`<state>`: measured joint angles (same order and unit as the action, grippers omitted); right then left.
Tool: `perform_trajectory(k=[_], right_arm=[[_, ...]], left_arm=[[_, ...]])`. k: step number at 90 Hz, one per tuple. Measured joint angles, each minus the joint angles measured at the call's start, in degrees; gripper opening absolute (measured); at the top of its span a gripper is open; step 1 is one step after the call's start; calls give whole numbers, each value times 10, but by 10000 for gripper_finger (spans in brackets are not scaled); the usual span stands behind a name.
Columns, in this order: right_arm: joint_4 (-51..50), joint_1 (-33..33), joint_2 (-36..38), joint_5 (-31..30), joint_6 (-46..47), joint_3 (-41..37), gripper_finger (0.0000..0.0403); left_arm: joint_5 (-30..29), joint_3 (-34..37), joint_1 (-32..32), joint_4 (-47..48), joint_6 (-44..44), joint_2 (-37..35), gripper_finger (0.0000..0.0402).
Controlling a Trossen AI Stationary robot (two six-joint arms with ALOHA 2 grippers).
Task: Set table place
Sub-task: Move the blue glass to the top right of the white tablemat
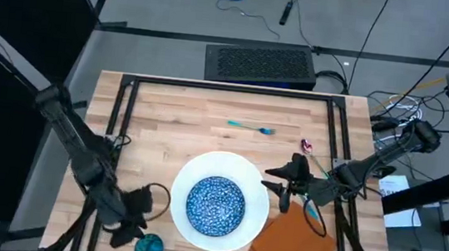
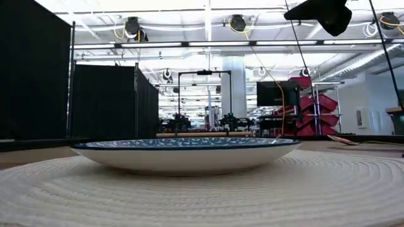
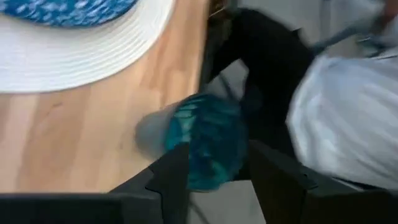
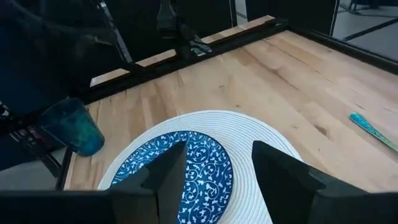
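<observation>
Tools at the place setting

Left tool (image 1: 132, 224) sits at the table's (image 1: 167, 111) near-left corner, fingers spread, teal cup (image 1: 148, 248) just ahead at the very edge; whether they touch is unclear. Right tool (image 1: 283, 184) hovers spread beside the white plate (image 1: 256, 221). Blue patterned bowl (image 1: 215, 203) sits centred on the plate. Orange napkin (image 1: 291, 243) touches the plate's right, overhanging the near edge. Teal cutlery (image 1: 251, 127) lies on the open far half.

A blue bowl with white scrollwork (image 4: 186, 171) is sitting on a ribbed white plate (image 4: 261, 134); the translucent cup (image 4: 71, 127) is showing teal.
</observation>
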<state>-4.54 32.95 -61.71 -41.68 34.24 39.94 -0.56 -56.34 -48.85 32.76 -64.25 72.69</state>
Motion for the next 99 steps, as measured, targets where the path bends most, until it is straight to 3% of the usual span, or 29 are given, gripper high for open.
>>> perform_trajectory(k=[41,99], right_arm=[[1,-4,0,15,-5,0,169],[0,-4,0,15,-9,0,169]], left_arm=[[-5,0,-1,41,8,52,147],[11,0,0,21,21,124,147]])
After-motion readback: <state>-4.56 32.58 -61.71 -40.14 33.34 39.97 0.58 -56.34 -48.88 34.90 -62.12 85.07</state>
